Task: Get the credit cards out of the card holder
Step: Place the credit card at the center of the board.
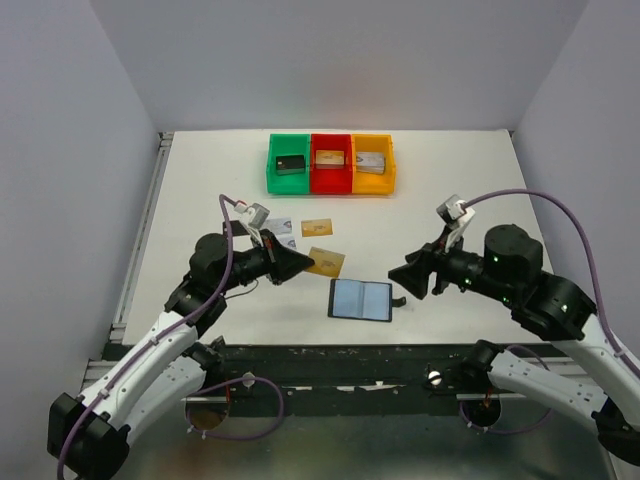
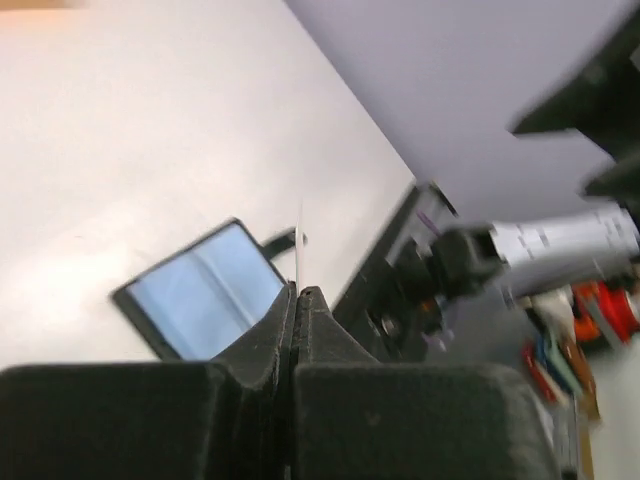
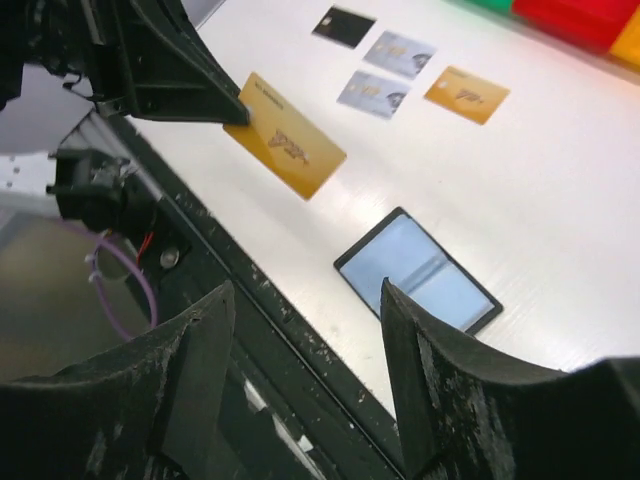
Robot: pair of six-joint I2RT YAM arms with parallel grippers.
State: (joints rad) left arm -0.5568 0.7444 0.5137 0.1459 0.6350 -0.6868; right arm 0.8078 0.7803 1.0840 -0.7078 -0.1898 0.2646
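My left claw (image 1: 300,262) is pinched tight on the edge of a gold card (image 1: 325,262), holding it up off the table (image 1: 450,200), just left of and a bit beyond the card holder (image 1: 360,299). In the left wrist view the fingers (image 2: 280,340) meet with only the card's thin edge poking out. The card holder lies flat and open, blue-grey side up, at the near edge between my arms. My right claw (image 1: 400,275) hangs just right of it, jaws wide apart, gripping nothing. Farther back on the left lie a second gold card (image 3: 466,94), two silvery cards (image 3: 398,52) and a black card (image 3: 342,26).
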